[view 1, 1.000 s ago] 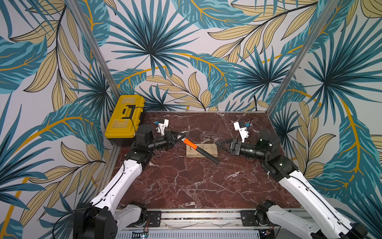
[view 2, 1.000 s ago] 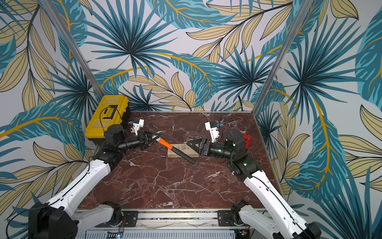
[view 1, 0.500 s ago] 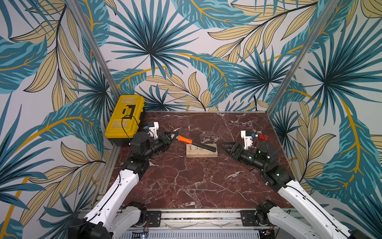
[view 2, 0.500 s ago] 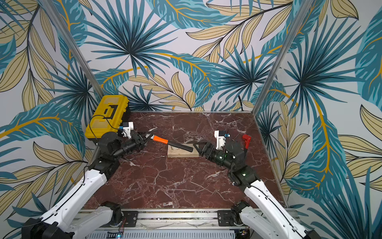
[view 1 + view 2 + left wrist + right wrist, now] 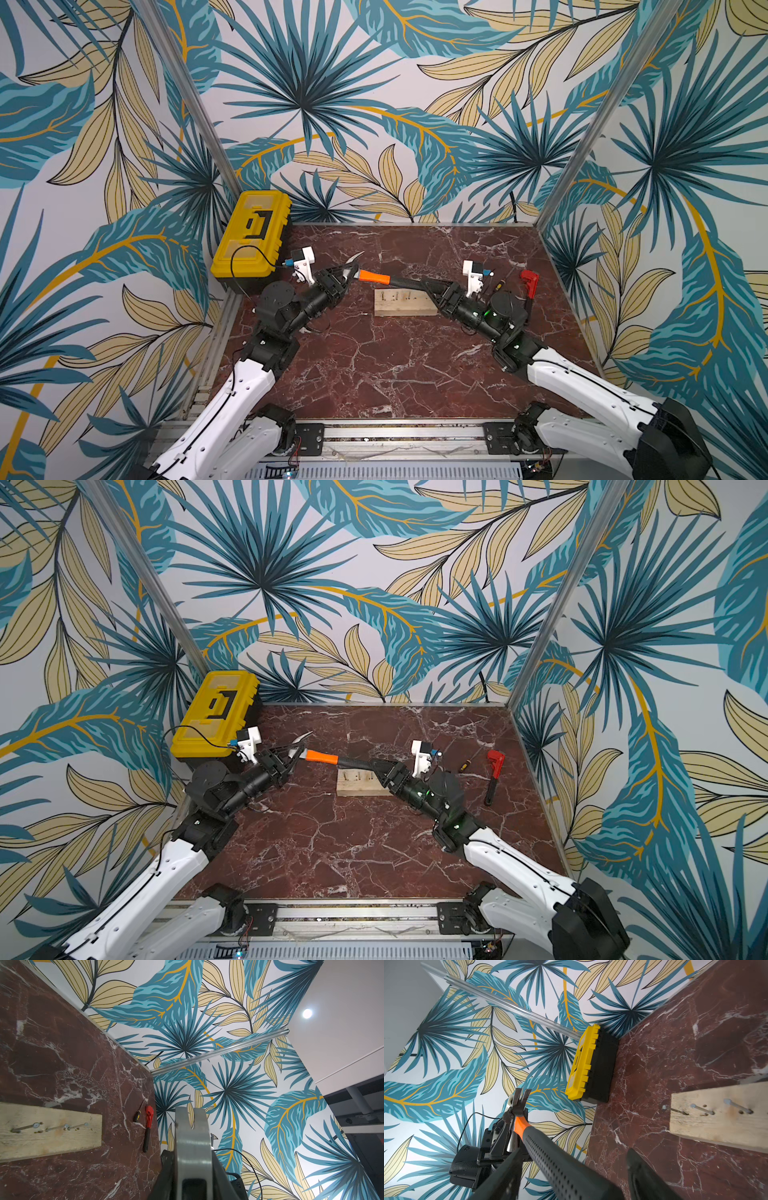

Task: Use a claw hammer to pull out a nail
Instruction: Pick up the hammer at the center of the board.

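Observation:
The claw hammer (image 5: pixel 374 277) (image 5: pixel 322 757) hangs level above the table's far side, behind a wooden block (image 5: pixel 405 308) (image 5: pixel 357 789). My left gripper (image 5: pixel 347 276) (image 5: pixel 293 759) is shut on its steel head (image 5: pixel 191 1142), claw pointing up. My right gripper (image 5: pixel 432 286) (image 5: pixel 380 766) stands open around the black handle (image 5: pixel 550 1157): one finger lies beside it, and the other finger (image 5: pixel 643 1174) stands well apart. Three nails (image 5: pixel 35 1125) (image 5: pixel 695 1108) stick out of the block.
A yellow toolbox (image 5: pixel 251 232) (image 5: pixel 216 712) stands in the back left corner, close to my left arm. A red-headed wrench (image 5: pixel 528 279) (image 5: pixel 493 771) and a small screwdriver (image 5: pixel 464 765) lie by the right wall. Patterned walls close in three sides.
The hammer swung from slanting across the block to level, behind it. My right gripper moved in toward the hammer and now straddles the handle's end.

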Robot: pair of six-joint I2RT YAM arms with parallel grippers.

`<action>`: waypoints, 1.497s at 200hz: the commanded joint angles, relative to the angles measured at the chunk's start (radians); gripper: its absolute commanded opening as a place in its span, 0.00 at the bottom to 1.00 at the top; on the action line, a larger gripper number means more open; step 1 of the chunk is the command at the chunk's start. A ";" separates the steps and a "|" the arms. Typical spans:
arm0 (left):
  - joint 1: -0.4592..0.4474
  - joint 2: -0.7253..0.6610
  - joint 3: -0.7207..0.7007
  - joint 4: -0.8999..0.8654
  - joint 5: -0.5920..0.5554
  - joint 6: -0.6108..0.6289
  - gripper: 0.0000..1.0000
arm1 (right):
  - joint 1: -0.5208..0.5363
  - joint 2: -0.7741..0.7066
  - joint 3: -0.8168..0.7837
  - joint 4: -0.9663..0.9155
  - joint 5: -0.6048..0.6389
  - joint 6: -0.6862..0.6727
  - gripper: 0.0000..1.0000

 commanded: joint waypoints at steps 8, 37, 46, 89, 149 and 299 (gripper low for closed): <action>-0.011 -0.038 0.004 0.152 -0.037 -0.024 0.00 | 0.010 0.021 0.032 0.172 0.020 0.010 0.74; -0.014 -0.038 -0.002 0.166 -0.031 -0.039 0.00 | 0.009 0.039 0.067 0.183 -0.017 -0.003 0.70; -0.015 -0.036 -0.004 0.172 -0.025 -0.044 0.00 | 0.009 0.044 0.071 0.188 -0.021 -0.007 0.69; -0.015 -0.004 0.004 0.227 0.022 -0.088 0.00 | 0.009 0.060 0.093 0.217 -0.059 -0.028 0.60; -0.014 0.004 0.034 0.226 0.096 -0.115 0.00 | 0.008 0.016 0.125 0.190 -0.151 -0.081 0.47; -0.015 0.006 0.023 0.225 0.164 -0.149 0.00 | 0.008 -0.004 0.174 0.086 -0.197 -0.077 0.46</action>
